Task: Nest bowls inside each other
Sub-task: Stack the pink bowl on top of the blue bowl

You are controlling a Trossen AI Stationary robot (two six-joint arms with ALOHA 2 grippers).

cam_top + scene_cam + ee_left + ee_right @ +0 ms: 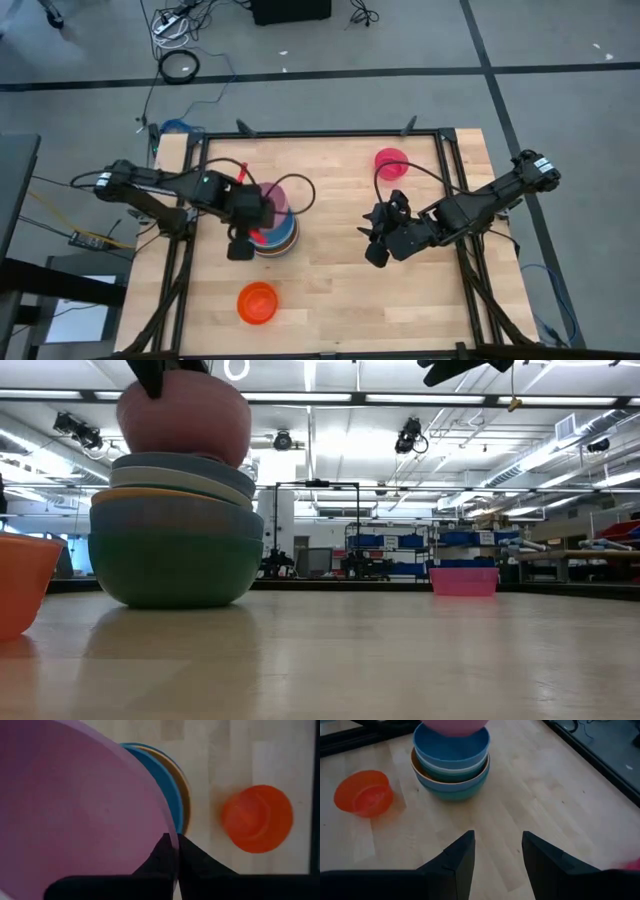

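A stack of several nested bowls (pixel 278 240) (pixel 175 530) stands on its teal bottom bowl, left of the table's middle. Its top bowl is blue (pixel 452 747). A pink bowl (pixel 75 810) (pixel 185 415) hangs upright right over the stack's mouth, with my left gripper (pixel 172 840) (pixel 258 222) shut on it. An orange bowl (pixel 257 303) (pixel 257 817) stands on its base near the front edge. A magenta bowl (pixel 391 163) sits on its base far right. My right gripper (pixel 497 840) (pixel 372 242) hovers open right of the middle, with nothing between its fingers. My left gripper pinches the pink bowl's rim (pixel 170 832) on the side toward the table's near left. One finger (pixel 157 857) is inside the bowl and one (pixel 197 860) outside. The fingers come from above, pointing steeply down. The bowl's bottom (pixel 185 458) meets the stack's top; whether it rests there I cannot tell.
Bare wooden tabletop (pixel 340 290) lies between the stack and my right gripper and along the near edge. A black frame (pixel 320 134) runs round the table's far side.
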